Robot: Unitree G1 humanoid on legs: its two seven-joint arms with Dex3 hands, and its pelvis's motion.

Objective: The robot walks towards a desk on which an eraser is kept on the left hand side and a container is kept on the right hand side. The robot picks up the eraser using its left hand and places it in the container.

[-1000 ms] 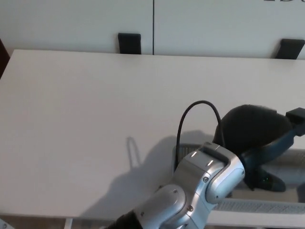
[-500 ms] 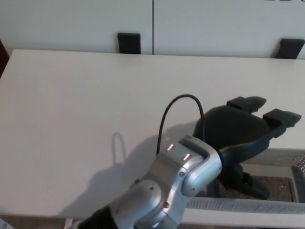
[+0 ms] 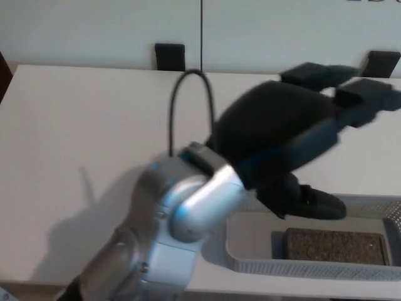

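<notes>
Surface [image 3: 75, 125]: one, white, wide, filling most of the head view; far edge against a pale wall.
Wall panels [image 3: 100, 28]: two, light, split by one dark vertical seam behind the surface.
Left arm [image 3: 169, 219]: one, silver-grey, blurred, rising from the bottom edge at picture left toward the centre right; casts one soft shadow on the surface to its left.
Cable [image 3: 188, 94]: one, black, looping up above the wrist and back down to the arm.
Left hand [image 3: 282, 135]: one, black, raised above the surface and above the left end of the container; two thick fingers [image 3: 341, 81] stretched toward the upper right, thumb [image 3: 316, 205] pointing right lower down; digits spread apart, nothing held between them.
Right hand: none showing.
Container [image 3: 301, 266]: one, a pale shallow tray with mesh-like walls, at the lower right of the surface, running off the right edge of the picture.
Eraser [image 3: 335, 246]: one, a dark speckled rectangular block, lying flat inside the container toward its right part, below the thumb and apart from it.
Dark brackets: two, black, at the far edge of the surface, one left of centre [image 3: 170, 56] and one at the far right [image 3: 382, 63].
</notes>
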